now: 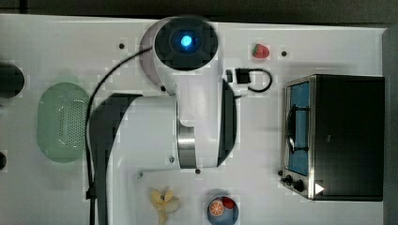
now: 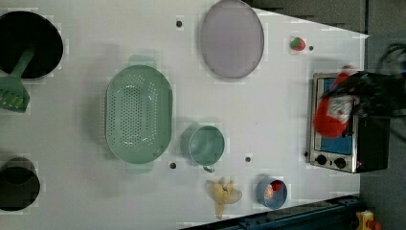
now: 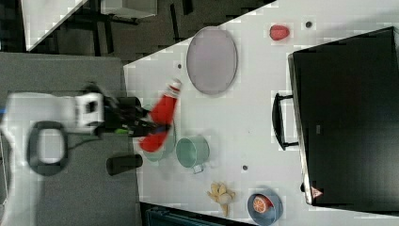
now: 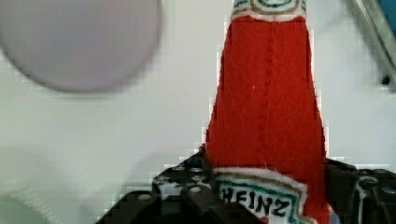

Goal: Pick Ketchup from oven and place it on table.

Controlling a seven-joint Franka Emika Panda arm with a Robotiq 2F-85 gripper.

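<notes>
Ketchup (image 4: 266,116), looking like a soft, light, felt-covered bottle, hung clear of the oven (image 2: 342,143) above the surface (image 4: 140,121), the tool (image 4: 261,196) clamped across its labelled belly, a sensible hold.

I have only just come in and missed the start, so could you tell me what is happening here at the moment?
A robot arm is carrying the ketchup bottle. Its pincer is closed around the bottle's body, and the bottle is lifted above the white table, not set down yet. The toaster oven stands at the top view's right. A lilac plate, a green colander, a green mug, a banana and a strawberry lie on the table.
</notes>
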